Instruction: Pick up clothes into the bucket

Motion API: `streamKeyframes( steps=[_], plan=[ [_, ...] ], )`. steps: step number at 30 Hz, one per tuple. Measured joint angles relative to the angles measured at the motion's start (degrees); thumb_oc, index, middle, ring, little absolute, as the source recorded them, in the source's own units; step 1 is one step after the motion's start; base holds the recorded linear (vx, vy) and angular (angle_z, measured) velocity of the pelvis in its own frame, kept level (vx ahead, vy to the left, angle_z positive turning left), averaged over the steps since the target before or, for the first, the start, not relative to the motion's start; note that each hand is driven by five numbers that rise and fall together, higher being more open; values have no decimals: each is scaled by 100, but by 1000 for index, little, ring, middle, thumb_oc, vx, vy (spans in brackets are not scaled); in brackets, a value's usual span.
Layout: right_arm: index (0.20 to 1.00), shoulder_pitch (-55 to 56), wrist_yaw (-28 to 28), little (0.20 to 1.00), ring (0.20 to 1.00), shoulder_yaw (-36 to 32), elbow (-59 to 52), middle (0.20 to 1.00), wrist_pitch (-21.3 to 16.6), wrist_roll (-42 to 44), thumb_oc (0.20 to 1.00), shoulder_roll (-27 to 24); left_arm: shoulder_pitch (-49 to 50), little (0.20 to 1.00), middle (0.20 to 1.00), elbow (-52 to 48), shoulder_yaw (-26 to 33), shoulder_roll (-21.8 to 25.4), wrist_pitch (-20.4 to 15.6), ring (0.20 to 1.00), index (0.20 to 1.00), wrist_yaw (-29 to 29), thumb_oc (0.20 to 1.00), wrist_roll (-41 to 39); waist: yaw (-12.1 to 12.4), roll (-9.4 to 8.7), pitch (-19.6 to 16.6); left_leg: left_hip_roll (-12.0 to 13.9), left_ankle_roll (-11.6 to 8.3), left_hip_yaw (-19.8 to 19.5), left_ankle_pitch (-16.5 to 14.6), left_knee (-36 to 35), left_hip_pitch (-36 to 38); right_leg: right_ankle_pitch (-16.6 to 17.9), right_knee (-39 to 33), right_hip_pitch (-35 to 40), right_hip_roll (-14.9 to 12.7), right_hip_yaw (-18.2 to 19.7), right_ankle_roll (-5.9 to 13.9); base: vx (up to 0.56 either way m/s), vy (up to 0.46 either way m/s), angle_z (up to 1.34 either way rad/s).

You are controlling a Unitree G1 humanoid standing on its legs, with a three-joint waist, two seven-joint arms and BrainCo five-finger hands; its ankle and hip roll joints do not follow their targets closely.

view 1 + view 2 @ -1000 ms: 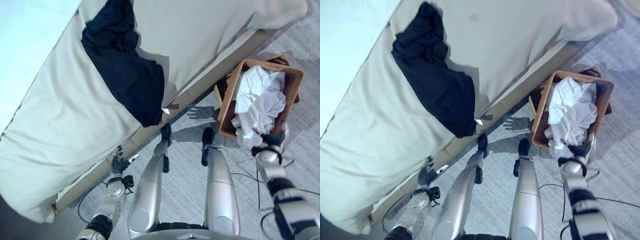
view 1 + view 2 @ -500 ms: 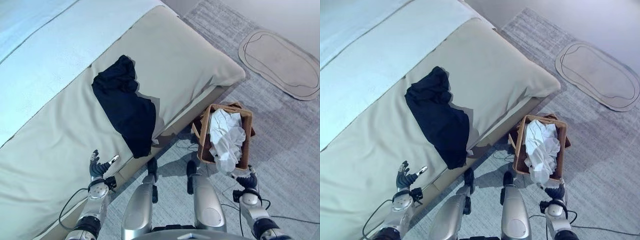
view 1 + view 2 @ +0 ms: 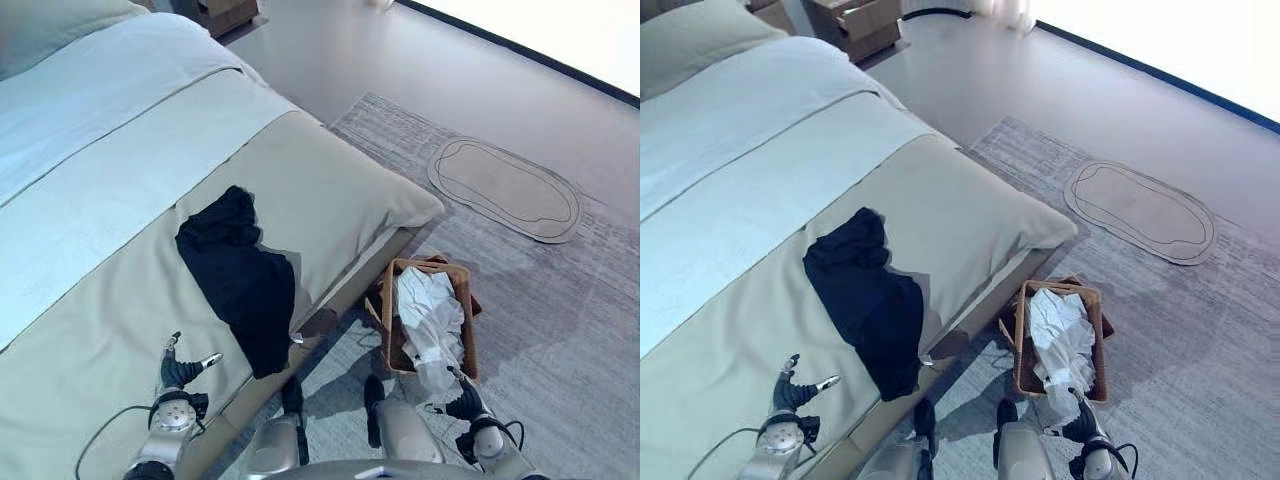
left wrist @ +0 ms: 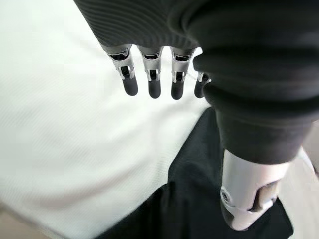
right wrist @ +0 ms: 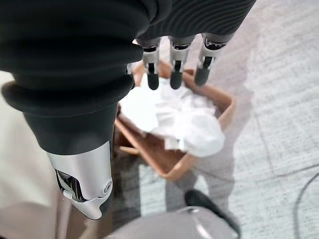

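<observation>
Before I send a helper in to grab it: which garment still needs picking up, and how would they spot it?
Start at the bed with its beige cover. A crumpled dark navy garment lies on that cover near the bed's edge, one end drooping over the side. It is the one dark thing on the bed; the white clothes already sit in the brown basket on the floor.

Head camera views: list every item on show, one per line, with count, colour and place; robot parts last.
Bed with beige cover: one, beige and pale blue, view's left.
Dark navy garment: one, crumpled on the bed near its edge.
Brown woven basket: one, on the floor beside the bed.
White clothes: one heap, in the basket.
Grey carpet: one, under the basket.
Oval beige mat: one, on the carpet.
Wooden drawer unit: one, brown, by the bedhead.
Left hand: open, above the bed.
Right hand: open, by the basket.
</observation>
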Motion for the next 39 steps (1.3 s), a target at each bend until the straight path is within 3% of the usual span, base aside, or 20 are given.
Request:
streamKeyframes(
  steps=[6,13,20,26,34,39],
  plan=[
    [1000,11,56,1000,1000,-24,-217,1000,-12,-3,1000,-252,-402,1000,1000,-10,-25,646,200,1000,1000,335,1000,656,-69,-50,26,69,-49,133,-26,168,-414,144,12,-394,110,112,-35,-48,29,-14],
    [1000,-18,50,1000,1000,99,-408,1000,-152,2,1000,-205,-1473,1000,1000,-300,-200,1760,487,1000,1000,911,1000,1572,-112,-424,749,161,-117,125,-128,711,-957,284,17,-702,190,165,-54,-64,-14,-4],
    [1000,-360,-78,1000,1000,192,-695,1000,-376,176,1000,-120,-1759,1000,1000,-1119,-230,2649,808,1000,1000,1209,1000,2383,-261,-712,1390,324,-69,121,-572,1929,-2131,400,346,-1475,289,247,-61,-81,-14,-8],
    [1000,-544,-240,1000,1000,182,-1286,1000,-528,526,1000,-122,-1991,1000,1000,-1372,-224,2970,964,1000,1000,1238,1000,2423,-370,-882,1486,554,-34,3,-1035,3013,-3171,332,797,-2216,470,296,-72,-16,-10,-11],
    [1000,-678,-466,1000,1000,203,-1352,1000,-639,645,1000,-116,-2668,1000,1000,-1282,-489,3039,1156,1000,1000,1331,1000,2411,-560,-913,1467,581,50,-200,-1098,3628,-4489,310,1256,-3376,520,228,-44,-50,-17,2],
    [1000,-688,-588,1000,1000,219,-1545,1000,-685,644,1000,-133,-2846,1000,1000,-1334,-515,3088,1211,1000,1000,1431,1000,2410,-685,-926,1458,606,64,-224,-1108,3854,-4905,313,1412,-3781,534,222,-36,-22,-4,-3]
  ],
)
